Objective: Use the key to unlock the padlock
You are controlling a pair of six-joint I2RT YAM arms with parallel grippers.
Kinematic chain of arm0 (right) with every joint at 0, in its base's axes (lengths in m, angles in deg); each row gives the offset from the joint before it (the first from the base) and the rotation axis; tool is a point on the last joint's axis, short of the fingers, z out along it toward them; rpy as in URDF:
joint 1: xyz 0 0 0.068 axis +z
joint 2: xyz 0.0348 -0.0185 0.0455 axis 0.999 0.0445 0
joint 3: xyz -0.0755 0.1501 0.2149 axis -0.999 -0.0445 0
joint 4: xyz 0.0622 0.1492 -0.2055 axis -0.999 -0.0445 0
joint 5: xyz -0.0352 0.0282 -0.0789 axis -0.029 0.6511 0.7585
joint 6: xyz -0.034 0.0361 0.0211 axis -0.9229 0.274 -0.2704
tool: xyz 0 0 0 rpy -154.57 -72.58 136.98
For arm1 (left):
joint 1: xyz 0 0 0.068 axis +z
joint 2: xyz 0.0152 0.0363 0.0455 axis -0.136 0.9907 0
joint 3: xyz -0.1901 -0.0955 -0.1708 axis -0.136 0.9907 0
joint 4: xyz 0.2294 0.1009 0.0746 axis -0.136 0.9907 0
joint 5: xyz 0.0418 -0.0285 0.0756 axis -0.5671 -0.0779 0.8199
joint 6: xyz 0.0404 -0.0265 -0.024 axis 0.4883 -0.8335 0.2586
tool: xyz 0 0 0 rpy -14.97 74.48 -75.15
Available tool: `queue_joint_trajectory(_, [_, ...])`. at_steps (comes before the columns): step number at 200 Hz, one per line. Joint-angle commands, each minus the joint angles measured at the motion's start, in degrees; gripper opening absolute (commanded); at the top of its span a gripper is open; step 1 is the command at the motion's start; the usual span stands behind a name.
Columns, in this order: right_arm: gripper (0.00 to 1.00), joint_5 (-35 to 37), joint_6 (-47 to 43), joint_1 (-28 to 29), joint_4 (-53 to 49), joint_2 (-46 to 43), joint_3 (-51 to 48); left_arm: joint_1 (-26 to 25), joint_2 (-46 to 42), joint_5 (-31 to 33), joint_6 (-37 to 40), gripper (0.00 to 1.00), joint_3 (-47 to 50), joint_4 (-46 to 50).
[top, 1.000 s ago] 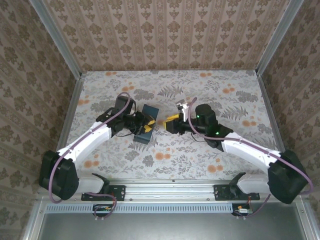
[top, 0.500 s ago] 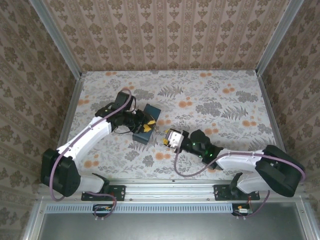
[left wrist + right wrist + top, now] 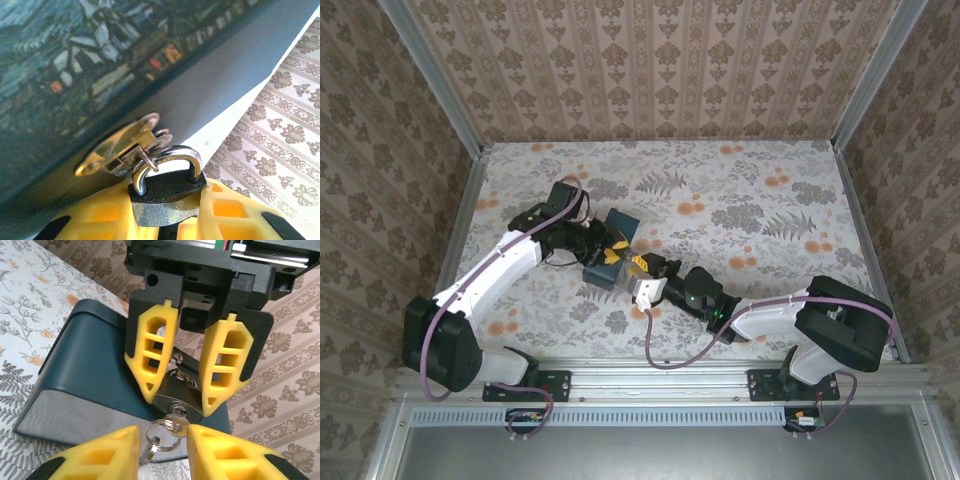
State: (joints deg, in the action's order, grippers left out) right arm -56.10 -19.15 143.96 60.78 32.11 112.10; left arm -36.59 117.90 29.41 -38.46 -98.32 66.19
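One padlock (image 3: 175, 397) is hanging by its shackle on the metal clasp (image 3: 120, 150) of one dark-blue box (image 3: 85, 365), which is standing on the desk (image 3: 740, 200). The left end effector (image 3: 181, 406) is clamping the padlock body between its two yellow fingers. One key (image 3: 176, 416) is sitting in the keyhole, and two rings (image 3: 161, 435) are hanging from it. The right end effector (image 3: 162, 452) is standing narrow around these rings; I cannot tell if it is gripping them.

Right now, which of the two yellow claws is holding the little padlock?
The left claw: the padlock sits pinched between its yellow fingers, by the blue box. The right claw merely flanks the key in the keyhole, standing open.
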Motion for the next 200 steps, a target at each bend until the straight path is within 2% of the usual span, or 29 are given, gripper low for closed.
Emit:
queue_joint_trajectory(1, [0.3, 0.8, -1.2, 0.1, 1.0, -0.4, 1.9, 0.4, -0.4, -2.1, 1.3, 0.07, -1.8, -1.3])
queue_joint_trajectory(96, [0.23, -2.3, -0.9, -2.0, -4.2, 0.9, 4.3, 0.3, -1.6, -2.7, -0.3, 0.07, -0.3, -3.6])
queue_joint_trajectory(132, [0.25, -3.3, -1.2, -2.5, -5.3, 1.7, 5.0, 0.1, -1.8, -2.7, -0.6, 0.07, 0.0, -3.9])
queue_joint_trajectory(200, [0.12, -2.0, -1.5, -3.4, -6.1, 2.7, 5.2, -0.2, -1.8, -5.0, -1.5, 0.07, 0.7, -5.6])
